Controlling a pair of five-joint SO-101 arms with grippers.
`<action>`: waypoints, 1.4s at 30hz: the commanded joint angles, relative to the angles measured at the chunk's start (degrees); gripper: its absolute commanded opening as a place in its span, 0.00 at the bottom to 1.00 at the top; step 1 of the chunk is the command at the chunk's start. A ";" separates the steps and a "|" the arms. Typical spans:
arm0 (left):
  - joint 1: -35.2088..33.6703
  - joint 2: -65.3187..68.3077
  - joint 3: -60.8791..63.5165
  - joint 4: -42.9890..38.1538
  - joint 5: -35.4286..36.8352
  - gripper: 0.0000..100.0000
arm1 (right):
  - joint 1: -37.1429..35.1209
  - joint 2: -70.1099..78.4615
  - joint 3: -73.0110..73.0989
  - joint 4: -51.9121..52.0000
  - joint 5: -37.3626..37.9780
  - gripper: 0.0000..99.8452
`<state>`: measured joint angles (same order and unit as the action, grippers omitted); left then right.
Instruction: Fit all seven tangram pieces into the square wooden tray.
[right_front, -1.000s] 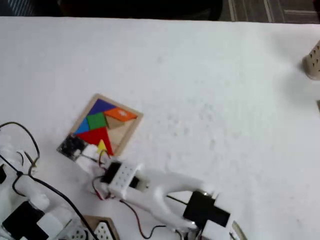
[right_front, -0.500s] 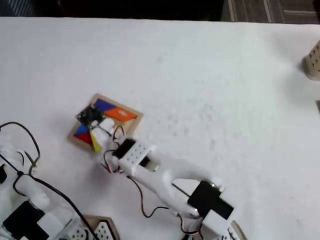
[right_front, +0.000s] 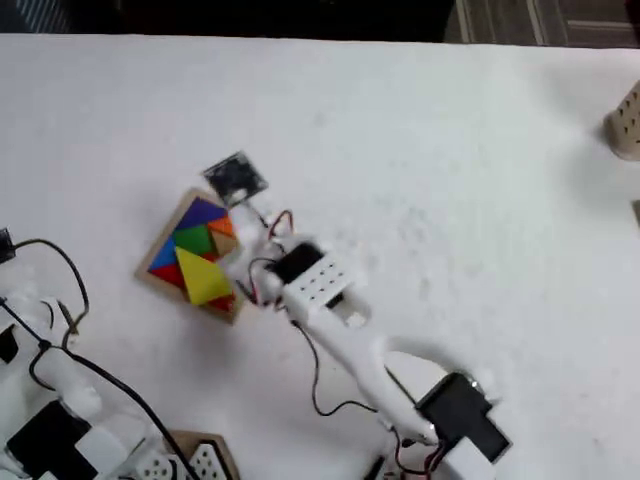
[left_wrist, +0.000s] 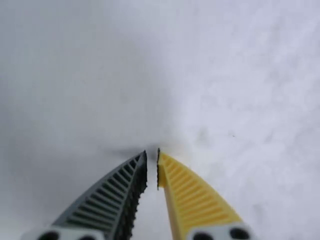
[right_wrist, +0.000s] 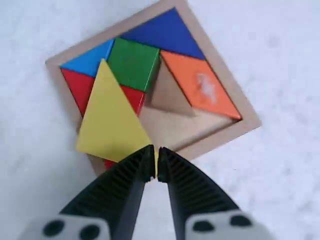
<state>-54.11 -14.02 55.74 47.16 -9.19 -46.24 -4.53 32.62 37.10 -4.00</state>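
Looks like the right claw (right_wrist: 156, 162) is pinched nearly shut on a corner of the yellow triangle (right_wrist: 112, 120), which sits crooked across the red piece (right_wrist: 74, 90) and rim of the tray (right_wrist: 227, 85), probably to swing it into the empty gap.

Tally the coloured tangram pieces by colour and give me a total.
Dark blue triangle: 1
Light blue triangle: 1
Green square: 1
Orange parallelogram: 1
Red piece, partly under the yellow one: 1
Yellow triangle: 1
Brown triangle: 1
Total: 7
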 joint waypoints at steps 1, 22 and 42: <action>1.36 -0.40 -0.35 -1.23 -0.70 0.07 | -4.97 -2.51 0.26 -4.00 1.05 0.02; 1.36 -0.40 -0.35 -1.32 -0.62 0.07 | -8.13 24.57 -21.45 -9.45 1.05 0.02; 1.36 -0.40 -0.18 -1.32 -0.62 0.07 | 11.82 7.87 -16.70 -0.31 1.05 0.02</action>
<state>-54.02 -14.02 55.74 47.16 -9.36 -37.19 6.99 14.77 38.15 -4.00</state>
